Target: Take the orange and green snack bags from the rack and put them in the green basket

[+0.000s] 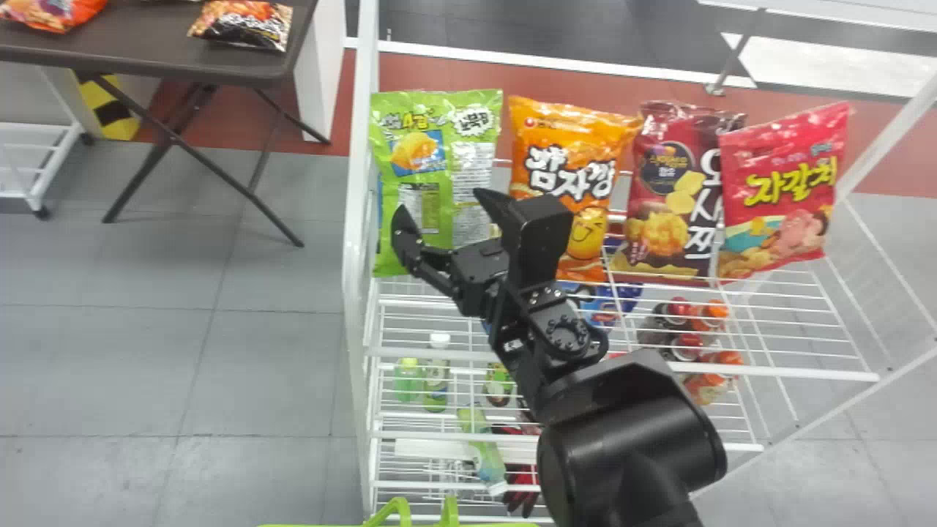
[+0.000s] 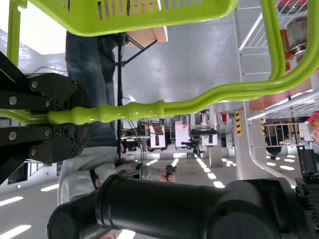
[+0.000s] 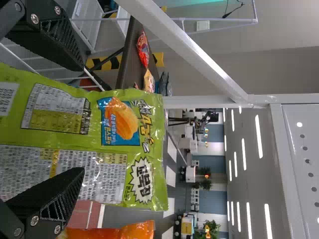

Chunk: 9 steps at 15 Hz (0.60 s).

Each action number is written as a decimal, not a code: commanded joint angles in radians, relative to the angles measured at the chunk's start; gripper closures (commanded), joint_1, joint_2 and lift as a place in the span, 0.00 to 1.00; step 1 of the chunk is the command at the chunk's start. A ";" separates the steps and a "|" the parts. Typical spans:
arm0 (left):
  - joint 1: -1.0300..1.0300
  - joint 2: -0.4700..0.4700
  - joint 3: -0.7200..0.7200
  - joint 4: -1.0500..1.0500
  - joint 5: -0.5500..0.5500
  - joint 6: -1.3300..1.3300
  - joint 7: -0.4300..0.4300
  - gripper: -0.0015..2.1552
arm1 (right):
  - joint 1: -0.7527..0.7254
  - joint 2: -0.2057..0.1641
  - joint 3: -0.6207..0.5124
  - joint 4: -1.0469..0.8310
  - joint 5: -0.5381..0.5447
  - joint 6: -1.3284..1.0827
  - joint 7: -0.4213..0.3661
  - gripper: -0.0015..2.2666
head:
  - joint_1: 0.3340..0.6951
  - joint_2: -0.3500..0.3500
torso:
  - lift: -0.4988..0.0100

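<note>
While both target packs stand upright on the rack (image 1: pixel 356 241), I have my right end effector (image 1: pixel 441 210) at the front of the green snack bag (image 1: pixel 439 157), its two fingers spread wide and closed on nothing. In the right wrist view one finger lies towards a side edge of the bag, the other over its printed face; whether either touches the film I cannot tell. The orange snack bag (image 1: pixel 564 165) stands just beside, on the robot's right. My left end effector (image 2: pixel 82 116) is clamped about the handle (image 2: pixel 134 110) of the green basket (image 2: pixel 149 24).

Handling, as I judge it: the green bag should be light, a soft pillow of air and brittle contents within glossy, slippery film. I would grip across its width, near mid-height, one pad to each side edge, and close only until the film bulges slightly; a harder squeeze may crush the snack or burst a seam, a weaker one may let the bag slide. The finger over the face ought first to be lined up with the narrow gap beside the orange bag, lest it push the pack backwards. The orange bag looks equally plump and smooth, and calls for the same gentle side hold.
</note>
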 commanded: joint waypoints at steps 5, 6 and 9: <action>-0.017 0.005 0.012 0.011 0.018 0.000 -0.002 1.00 | -0.104 0.013 0.014 0.115 0.038 0.032 -0.041 0.06 | 1.00 0.35 | 0.98; -0.017 0.005 0.014 0.011 0.019 0.000 -0.003 1.00 | -0.117 0.013 0.014 0.126 0.039 0.063 -0.039 0.07 | 1.00 0.35 | 0.98; -0.017 0.005 0.014 0.011 0.021 0.000 -0.003 1.00 | -0.140 0.013 0.017 0.141 0.044 0.124 -0.018 0.41 | 1.00 0.35 | 0.98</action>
